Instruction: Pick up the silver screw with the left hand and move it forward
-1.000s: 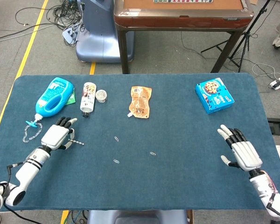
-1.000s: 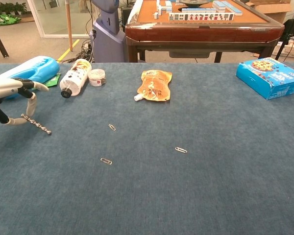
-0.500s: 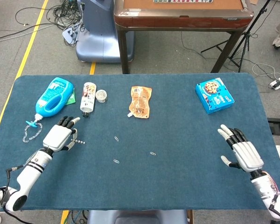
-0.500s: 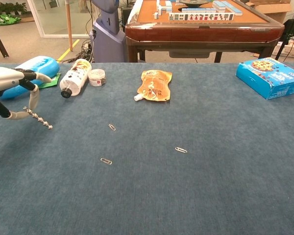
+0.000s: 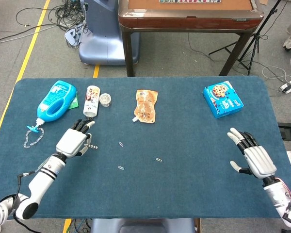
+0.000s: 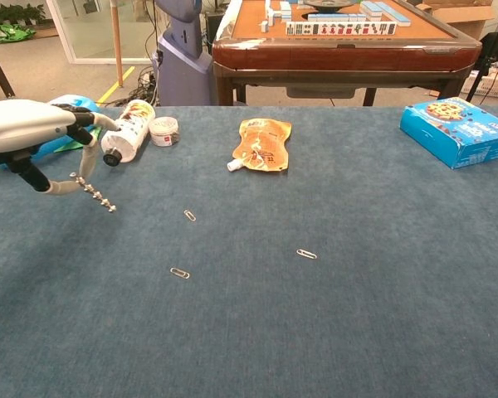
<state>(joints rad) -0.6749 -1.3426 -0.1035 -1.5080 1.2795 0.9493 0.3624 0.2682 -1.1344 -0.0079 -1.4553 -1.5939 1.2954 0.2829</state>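
My left hand [image 5: 73, 142] [image 6: 33, 134] pinches the silver screw [image 6: 96, 194] [image 5: 92, 145] between thumb and a finger, a little above the blue table cloth at the left. The screw's free end points right and down. In the chest view the hand sits just in front of the white bottle [image 6: 126, 130] and the small jar [image 6: 163, 130]. My right hand [image 5: 252, 158] hovers over the table's right side with fingers spread, holding nothing; the chest view does not show it.
A blue detergent bottle [image 5: 56, 100] and a chain [image 5: 31, 138] lie at the far left. An orange pouch [image 5: 146, 106] lies mid-back, a blue cookie box [image 5: 223, 99] back right. Paper clips [image 5: 121, 144] [image 5: 158, 159] [image 5: 121, 167] lie mid-table. A brown table [image 5: 189, 14] stands beyond.
My left hand has carried the screw to the right and forward, toward the white bottle. The right hand has barely moved.
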